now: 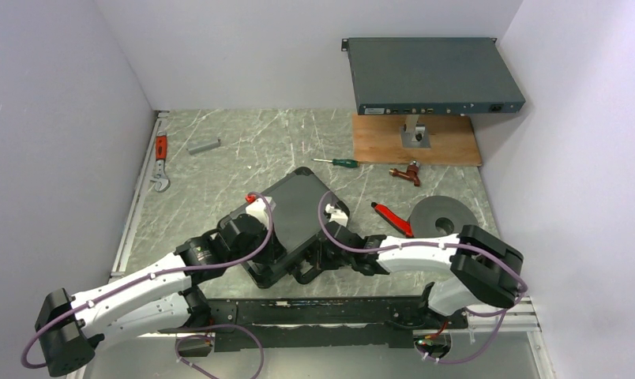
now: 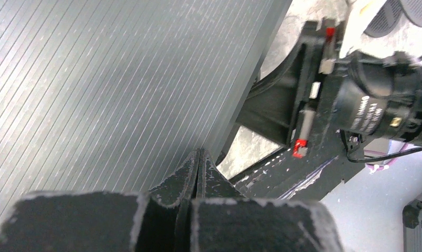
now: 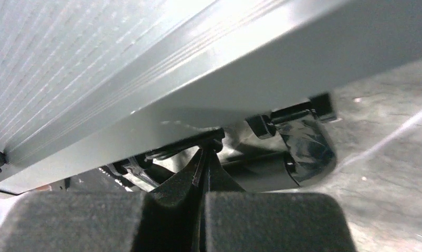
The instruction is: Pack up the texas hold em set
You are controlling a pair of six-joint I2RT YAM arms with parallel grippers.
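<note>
Briefcase point(image 1: 297, 207) sits between left claw point(image 2: 198, 156) and right claw point(image 3: 206, 156), both pinched closed.

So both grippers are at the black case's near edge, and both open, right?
No, both are shut. The left gripper shows closed in the left wrist view, the right gripper in the right wrist view. Both are at the near edge of the black case.
</note>
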